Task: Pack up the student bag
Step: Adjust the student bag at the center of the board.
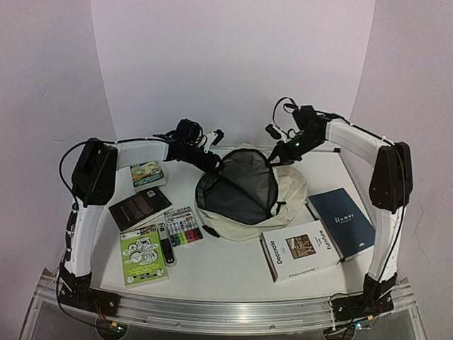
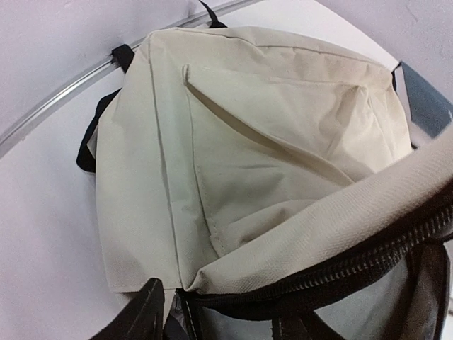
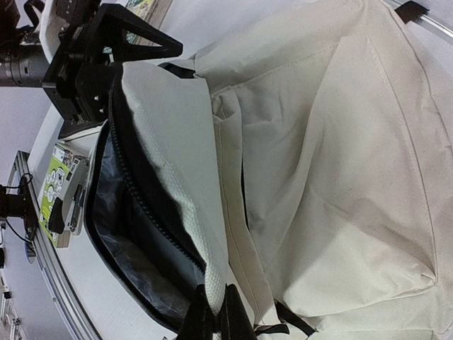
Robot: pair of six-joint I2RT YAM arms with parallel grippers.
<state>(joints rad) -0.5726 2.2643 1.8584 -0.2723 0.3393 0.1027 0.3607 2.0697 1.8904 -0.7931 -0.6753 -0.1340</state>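
Note:
The student bag (image 1: 290, 188) lies in the middle of the table, cream fabric with its mouth open and the dark grey lining (image 1: 237, 188) showing. My right gripper (image 1: 277, 157) is at the far right of the mouth, shut (image 3: 225, 312) on the cream zipper rim (image 3: 170, 163) and holding it up. At the far left of the mouth my left gripper (image 1: 212, 161) has its fingers apart (image 2: 219, 312) with the rim's corner (image 2: 185, 283) between them. A gap shows beside the left finger (image 2: 141, 315). The right wrist view also shows the left gripper (image 3: 134, 53) at the rim.
Left of the bag lie a black book (image 1: 139, 207), a small green-covered book (image 1: 148, 175), a green booklet (image 1: 144, 255), a pack of markers (image 1: 183, 227) and a small black-and-white item (image 1: 165, 244). To the right are a blue book (image 1: 341, 221) and a white book (image 1: 301, 249).

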